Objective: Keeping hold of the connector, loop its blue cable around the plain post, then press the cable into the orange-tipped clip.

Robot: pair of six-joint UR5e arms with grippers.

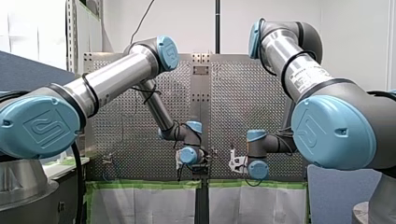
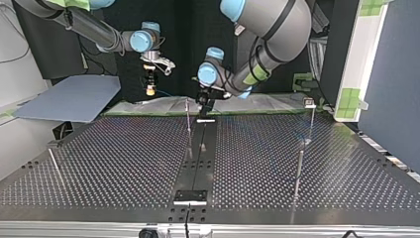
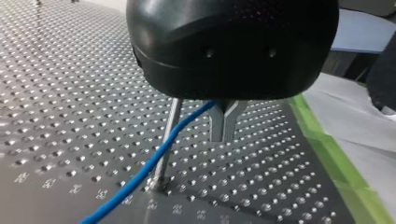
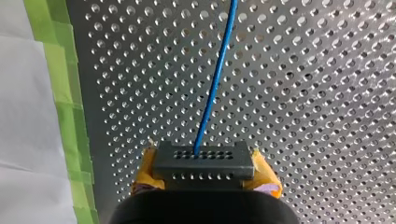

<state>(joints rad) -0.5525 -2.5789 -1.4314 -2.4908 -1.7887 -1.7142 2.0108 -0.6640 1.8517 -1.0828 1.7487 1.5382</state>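
Gripping connector (image 4: pixel 204 161), right tool (image 4: pixel 205 175); left tool (image 3: pixel 223 135) fingers together, blue cable (image 4: pixel 212 88) beside plain post (image 3: pixel 171 123).

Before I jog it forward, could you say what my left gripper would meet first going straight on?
Likely the perforated table, just beyond the left gripper; the metal post and blue cable lie beside its line, though depth is unclear.

Perforated table (image 2: pixel 99 163) (green tape (image 4: pixel 65 93) alongside)
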